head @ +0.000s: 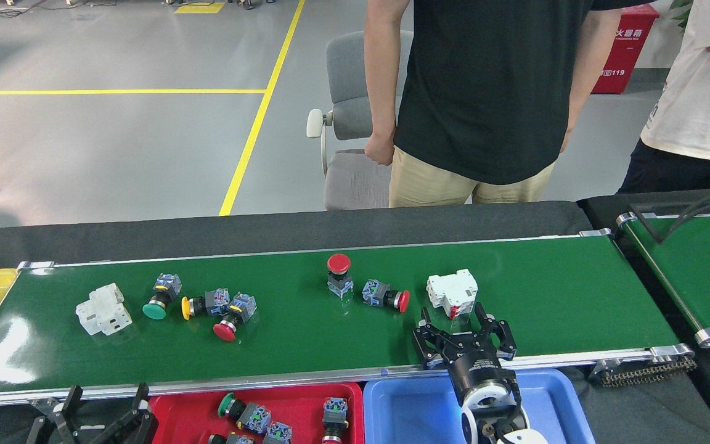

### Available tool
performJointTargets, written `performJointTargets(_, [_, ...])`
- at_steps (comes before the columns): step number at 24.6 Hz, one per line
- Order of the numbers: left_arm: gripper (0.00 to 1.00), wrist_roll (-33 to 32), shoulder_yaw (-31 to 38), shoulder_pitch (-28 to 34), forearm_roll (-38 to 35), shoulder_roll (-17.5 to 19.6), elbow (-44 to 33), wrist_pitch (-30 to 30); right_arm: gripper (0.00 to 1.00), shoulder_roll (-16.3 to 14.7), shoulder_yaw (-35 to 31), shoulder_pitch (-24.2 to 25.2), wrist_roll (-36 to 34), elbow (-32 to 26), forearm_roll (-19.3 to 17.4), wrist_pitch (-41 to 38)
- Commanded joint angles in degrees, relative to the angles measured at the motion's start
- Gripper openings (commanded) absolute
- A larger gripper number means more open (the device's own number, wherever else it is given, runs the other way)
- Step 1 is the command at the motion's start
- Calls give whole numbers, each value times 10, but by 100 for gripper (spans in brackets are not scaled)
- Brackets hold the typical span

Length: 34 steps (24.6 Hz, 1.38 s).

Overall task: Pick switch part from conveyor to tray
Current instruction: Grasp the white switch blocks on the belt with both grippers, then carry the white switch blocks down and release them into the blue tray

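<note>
Grey factory floor with yellow lines lies behind the long glossy dark-green conveyor (306,333); a red bin (625,43) far beyond reads "119". Left of the right gripper (453,322), a red plastic tray (306,401) holds several push-button switches; beneath it sits a blue plastic tray (404,413). Fingers spread wide and empty, it hovers just below the white blocky switch part (452,293). The left gripper (99,410) also stands open, empty.

Grey floor (114,142), yellow lines (256,123), grey chair (349,154).
</note>
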Motion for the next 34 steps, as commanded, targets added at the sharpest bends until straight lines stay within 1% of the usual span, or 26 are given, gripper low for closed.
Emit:
performJointTargets(1, [100,-21,3,-55,2,16,43,6,100,10,1,-22,1,12,0,0])
performJointTargets(4, [100,-24,2,-120,2,40,121,7,100,14,1,-40,1,34,-1,0])
performJointTargets(7, [100,-24,2,-178,1,58,205,10,100,13,1,-44,1,40,-1,-1])
performJointTargets(10, [100,-24,0,-220,1,71,265,15,100,15,1,-48,0,49,-3,-1])
performJointTargets(11, [100,-24,0,-228,1,76,280,15,100,16,1,-58,0,57,-4,-1])
performJointTargets(14, [100,-23,-3,-246,0,83,315,29,100,29,1,-89,0,102,-4,-1])
performJointTargets(16, [100,-21,-5,-266,-2,83,351,53,100,30,11,-113,-2,141,-8,-1])
performJointTargets(19, [100,-20,-15,-307,-2,86,411,71,98,31,22,-140,-3,175,-13,-1])
performJointTargets(20, [100,-19,-26,-324,-2,87,431,74,93,31,23,-145,-3,183,-19,-1])
performJointTargets(22, [100,-15,-46,-355,-2,88,475,86,62,31,40,-151,-2,197,-23,-2])
performJointTargets(24, [99,4,-58,-382,-2,88,523,119,23,31,60,-159,-2,211,-24,-5])
performJointTargets(25, [96,20,-65,-394,-2,88,543,137,14,31,64,-159,-2,214,-26,-8])
performJointTargets(26, [90,37,-74,-401,-2,88,561,153,7,31,67,-159,-3,213,-26,-8])
performJointTargets(28, [72,66,-84,-403,-2,89,578,165,4,31,70,-159,-7,208,-29,-9])
performJointTargets(29, [54,80,-84,-403,-1,89,579,161,3,31,75,-159,-14,201,-32,-9])
performJointTargets(30, [41,88,-85,-400,0,89,579,159,3,30,76,-159,-23,194,-32,-9])
performJointTargets(31, [31,96,-85,-397,2,89,579,159,3,25,77,-158,-36,179,-32,-10])
performJointTargets(32, [26,100,-85,-396,4,89,578,158,4,23,79,-154,-43,160,-32,-16])
performJointTargets(33, [21,102,-85,-389,5,89,573,158,4,18,82,-145,-46,128,-32,-34])
performJointTargets(34, [18,104,-86,-381,4,89,568,156,4,2,81,-126,-47,92,-32,-60])
